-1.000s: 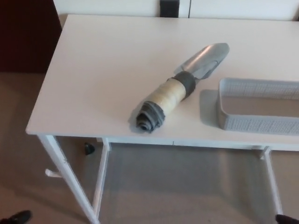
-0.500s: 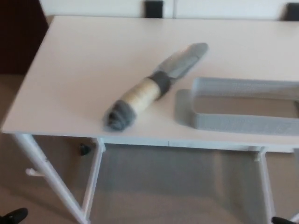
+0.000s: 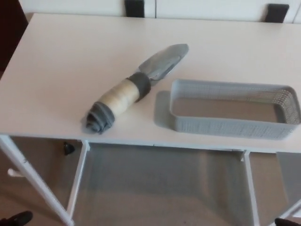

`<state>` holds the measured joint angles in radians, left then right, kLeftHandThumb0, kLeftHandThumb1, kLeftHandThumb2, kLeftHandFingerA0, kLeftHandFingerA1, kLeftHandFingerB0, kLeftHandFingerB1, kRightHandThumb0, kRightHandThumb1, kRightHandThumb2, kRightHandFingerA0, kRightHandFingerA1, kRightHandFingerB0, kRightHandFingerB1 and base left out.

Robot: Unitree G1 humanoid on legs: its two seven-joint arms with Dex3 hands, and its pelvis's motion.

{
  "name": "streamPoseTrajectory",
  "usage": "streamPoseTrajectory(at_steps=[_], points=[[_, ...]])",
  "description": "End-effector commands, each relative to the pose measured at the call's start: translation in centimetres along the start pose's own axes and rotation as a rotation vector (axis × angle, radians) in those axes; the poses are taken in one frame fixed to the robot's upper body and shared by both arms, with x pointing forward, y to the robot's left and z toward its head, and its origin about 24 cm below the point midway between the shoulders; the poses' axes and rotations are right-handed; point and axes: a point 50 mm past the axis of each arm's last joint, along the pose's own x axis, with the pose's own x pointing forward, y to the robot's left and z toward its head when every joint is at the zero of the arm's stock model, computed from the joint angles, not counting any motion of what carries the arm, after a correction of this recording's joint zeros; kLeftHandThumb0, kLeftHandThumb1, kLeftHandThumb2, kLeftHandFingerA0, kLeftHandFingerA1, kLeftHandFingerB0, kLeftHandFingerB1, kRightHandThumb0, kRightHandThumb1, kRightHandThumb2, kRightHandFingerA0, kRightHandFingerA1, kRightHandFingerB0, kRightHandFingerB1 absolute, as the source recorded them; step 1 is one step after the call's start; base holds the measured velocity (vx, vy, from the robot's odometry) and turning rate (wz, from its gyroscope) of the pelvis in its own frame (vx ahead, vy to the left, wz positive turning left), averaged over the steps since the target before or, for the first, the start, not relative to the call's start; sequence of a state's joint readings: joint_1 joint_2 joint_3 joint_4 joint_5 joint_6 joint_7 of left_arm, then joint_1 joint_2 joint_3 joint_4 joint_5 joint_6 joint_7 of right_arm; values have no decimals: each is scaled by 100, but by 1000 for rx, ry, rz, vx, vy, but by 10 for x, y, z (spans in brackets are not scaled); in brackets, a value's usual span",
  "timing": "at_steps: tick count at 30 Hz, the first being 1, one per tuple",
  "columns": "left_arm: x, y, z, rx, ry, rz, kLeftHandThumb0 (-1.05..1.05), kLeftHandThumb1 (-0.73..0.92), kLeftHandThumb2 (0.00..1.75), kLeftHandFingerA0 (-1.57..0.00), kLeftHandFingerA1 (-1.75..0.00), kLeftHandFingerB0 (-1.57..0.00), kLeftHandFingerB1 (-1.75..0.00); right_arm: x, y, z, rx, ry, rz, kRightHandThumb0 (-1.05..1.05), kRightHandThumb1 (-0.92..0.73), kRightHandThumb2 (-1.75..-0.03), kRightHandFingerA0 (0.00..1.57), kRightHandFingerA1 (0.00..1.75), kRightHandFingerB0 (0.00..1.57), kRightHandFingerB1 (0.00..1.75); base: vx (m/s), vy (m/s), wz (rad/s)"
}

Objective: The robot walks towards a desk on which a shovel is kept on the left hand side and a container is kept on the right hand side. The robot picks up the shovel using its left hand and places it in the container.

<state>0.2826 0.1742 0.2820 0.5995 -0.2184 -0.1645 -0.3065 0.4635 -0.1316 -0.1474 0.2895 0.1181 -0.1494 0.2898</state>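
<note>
White bench (image 3: 56, 70) fills most of the frame, white metal legs showing underneath and a beige floor (image 3: 160, 188) below that; along the top edge there's a pale wall with two small dark blocks, one near the upper middle (image 3: 134, 7) and one at the upper right (image 3: 276, 12). The shovel (image 3: 136, 88) lies flat on the bench a bit left of centre, running diagonally; its grey metal blade points to the upper right, and the fat handle, wrapped in cream with dark grey bands, ends toward the lower left near the front edge of the bench. The container (image 3: 233, 125), a shallow grey mesh tray, sits to the right of centre, long side running left to right; its left end is just beside the shovel's collar but apart from it, and nothing's in it. Only the tips of the robot hands show, left and right, so whether they're open or closed can't be told. Two dark bits peek in at the bottom corners of the frame; these are the hand tips.
</note>
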Motion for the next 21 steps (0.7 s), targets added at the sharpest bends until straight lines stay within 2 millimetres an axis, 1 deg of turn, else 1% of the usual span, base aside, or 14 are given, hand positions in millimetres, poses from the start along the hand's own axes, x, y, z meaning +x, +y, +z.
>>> streamPoseTrajectory(at_steps=[1, 4, 5, 8, 9, 16, 17, 18, 20, 21], points=[[-1, 5, 5, 48, -31, 20, -28, 48, 67, -66, -56, -51, -48, 1, -4, 2, -10, -16, -2, -40, -49, -71, 53, 52, 40, 47, 48, 109, 12], [-1, 6, 5, 62, -33, 20, -30, 48, 68, -67, -56, -51, -48, 2, -4, 1, -10, -16, -1, -40, -49, -71, 54, 53, 41, 47, 20, 82, 7], [-1, 6, 5, 63, -32, 20, -31, 48, 68, -67, -56, -52, -49, 2, -4, 2, -12, -17, 0, -33, -58, -57, 60, 45, 44, 39, 21, 25, 8], [1, 7, 8, 60, -48, 20, -30, 47, 67, -67, -57, -52, -49, 4, -3, 4, -18, -24, 1, -34, -58, -57, 61, 45, 44, 38, 0, 0, 0], [2, 7, 8, 62, -45, 21, -30, 48, 67, -66, -56, -51, -49, 5, -3, 6, -22, -26, -2, -41, -48, -72, 57, 54, 40, 47, 0, 0, 0], [1, 6, 10, 48, -49, 31, -28, 47, 66, -67, -56, -52, -48, 9, -3, 8, -13, -26, -1, -40, -47, -72, 56, 53, 40, 47, 0, 0, 0], [1, 6, 10, 54, -51, 32, -28, 47, 66, -67, -56, -52, -48, 9, -3, 8, -14, -26, -1, -32, -57, -57, 61, 44, 45, 38, 0, 0, 0], [1, 6, 9, 73, -55, 31, -30, 47, 67, -66, -56, -51, -48, 8, -3, 8, -17, -31, 2, -40, -48, -70, 55, 53, 41, 47, 0, 0, 0], [1, 4, 11, 82, -65, 29, -33, 46, 68, -65, -56, -49, -47, 10, -3, 11, -17, -39, 3, -40, -48, -70, 56, 53, 41, 47, 0, 0, 0], [0, 3, 12, 85, -68, 20, -35, 46, 68, -61, -54, -47, -47, 10, -3, 12, -19, -38, 4, -39, -48, -70, 56, 53, 41, 47, 0, 0, 0]])
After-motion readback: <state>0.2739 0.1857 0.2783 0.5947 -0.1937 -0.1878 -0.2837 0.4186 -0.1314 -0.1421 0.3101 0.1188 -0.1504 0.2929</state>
